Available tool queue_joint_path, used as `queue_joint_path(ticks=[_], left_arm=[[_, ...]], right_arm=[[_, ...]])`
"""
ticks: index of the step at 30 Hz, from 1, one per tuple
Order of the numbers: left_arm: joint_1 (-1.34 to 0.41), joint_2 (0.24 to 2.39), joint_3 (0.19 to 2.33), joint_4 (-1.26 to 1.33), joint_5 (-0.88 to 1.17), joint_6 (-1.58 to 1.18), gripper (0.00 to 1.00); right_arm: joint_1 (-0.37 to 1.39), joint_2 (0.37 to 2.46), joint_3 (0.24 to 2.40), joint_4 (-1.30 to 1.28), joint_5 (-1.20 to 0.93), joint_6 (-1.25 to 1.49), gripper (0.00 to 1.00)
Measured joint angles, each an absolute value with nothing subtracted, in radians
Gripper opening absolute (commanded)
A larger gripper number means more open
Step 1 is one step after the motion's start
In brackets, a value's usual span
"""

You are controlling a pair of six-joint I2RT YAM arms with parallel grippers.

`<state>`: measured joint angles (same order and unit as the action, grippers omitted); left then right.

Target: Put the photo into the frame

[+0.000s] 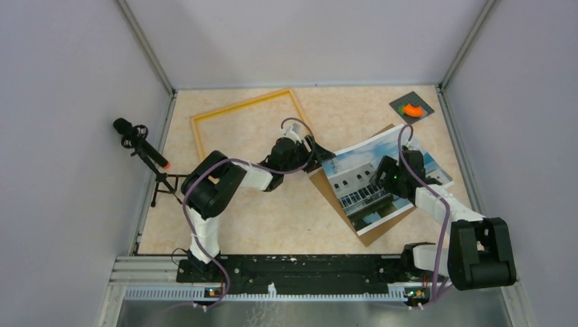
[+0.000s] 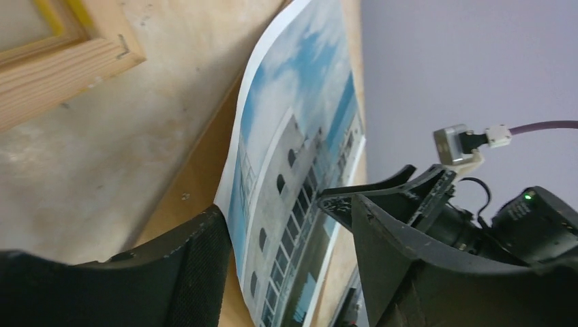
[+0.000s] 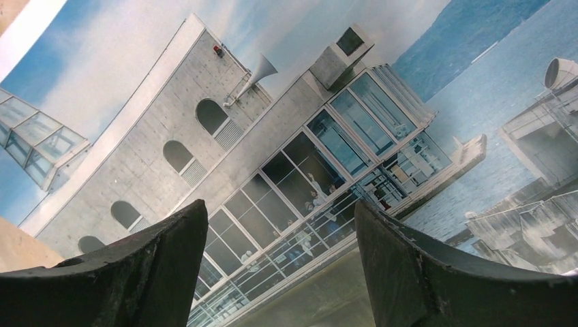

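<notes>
The left gripper (image 2: 286,218) is spread wide, with the lifted edge of the white-bordered paper photo (image 1: 354,180) of a white building between its jaws. The right gripper (image 3: 279,218) is spread open over the print. The print lies on a brown board (image 1: 373,235) at 3 o'clock on the beige marbled table (image 1: 272,218). The thin yellow wooden frame (image 1: 243,105) lies at 11 o'clock. Lilac-grey walls (image 1: 68,102) enclose the table.

We are seeing the photo (image 1: 354,180) lying on the backing board (image 1: 373,234), right of the frame (image 1: 242,105), which is sitting farther back.
</notes>
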<state>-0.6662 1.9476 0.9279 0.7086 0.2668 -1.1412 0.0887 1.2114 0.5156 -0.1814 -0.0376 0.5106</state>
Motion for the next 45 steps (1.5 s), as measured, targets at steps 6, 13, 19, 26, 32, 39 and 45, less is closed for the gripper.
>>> queue_joint_path(ticks=[6, 13, 19, 26, 32, 39, 45], left_arm=[[-0.671, 2.013, 0.937, 0.818, 0.31, -1.209, 0.51], [-0.685, 2.03, 0.989, 0.716, 0.279, -1.165, 0.12], [-0.69, 2.027, 1.09, 0.559, 0.237, -1.012, 0.0], [-0.531, 1.869, 1.201, 0.104, 0.295, -0.758, 0.0], [-0.165, 1.728, 1.338, -0.241, 0.143, -0.476, 0.0], [-0.103, 1.807, 1.553, -0.454, -0.102, -0.234, 0.0], [-0.124, 1.954, 1.615, -0.586, -0.149, -0.154, 0.0]], right_arm=[[0.089, 1.211, 0.511, -0.166, -0.052, 0.521, 0.77], [0.089, 1.203, 0.511, -0.174, -0.059, 0.529, 0.78], [0.089, 1.137, 0.513, -0.233, -0.066, 0.515, 0.93], [0.089, 1.038, 0.654, -0.348, -0.094, 0.445, 0.97], [0.089, 1.024, 0.691, -0.304, -0.2, 0.451, 0.96], [0.089, 1.1, 0.69, -0.293, -0.283, 0.457, 0.96], [0.089, 1.102, 0.69, -0.273, -0.32, 0.456, 0.97]])
